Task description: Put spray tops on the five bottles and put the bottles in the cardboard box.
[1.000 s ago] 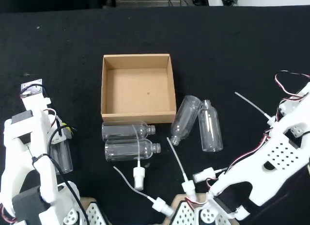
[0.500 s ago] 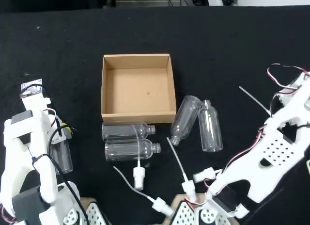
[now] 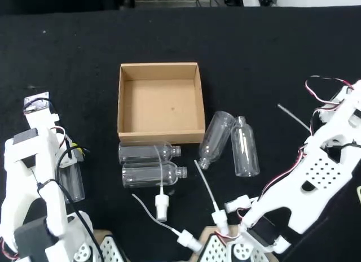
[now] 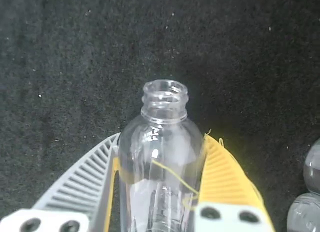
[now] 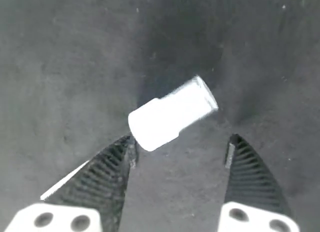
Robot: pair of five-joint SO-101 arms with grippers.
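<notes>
Over the last second the right gripper (image 5: 181, 141) has shifted. In the high view its arm has swung a little inward and toward the table's far side. The thin tube (image 3: 293, 117) of the top beneath it has shifted slightly too, so the top may have been nudged. The gripper now hangs low over that top (image 5: 172, 117) with its fingers (image 5: 102, 179) spread wide and holding nothing. The white cap lies on the table (image 5: 60, 52) between them, close to one fingertip and well clear of the other. The left gripper (image 4: 161, 142) has not moved: it sits at the table's left side, clamped on a bottle (image 4: 165, 99) whose neck is open and bare. Four more bottles (image 3: 153, 174) lie uncapped by the box (image 3: 119, 104), two before its near wall and two to its right. The box holds nothing, and four loose tops (image 3: 162, 205) lie near the table's front edge. The task looks barely begun, with the right gripper lining up its first grasp. It likely needs to centre on the cap before closing, or the cap could roll away. After that the tube has to be fed into the held bottle's neck.
</notes>
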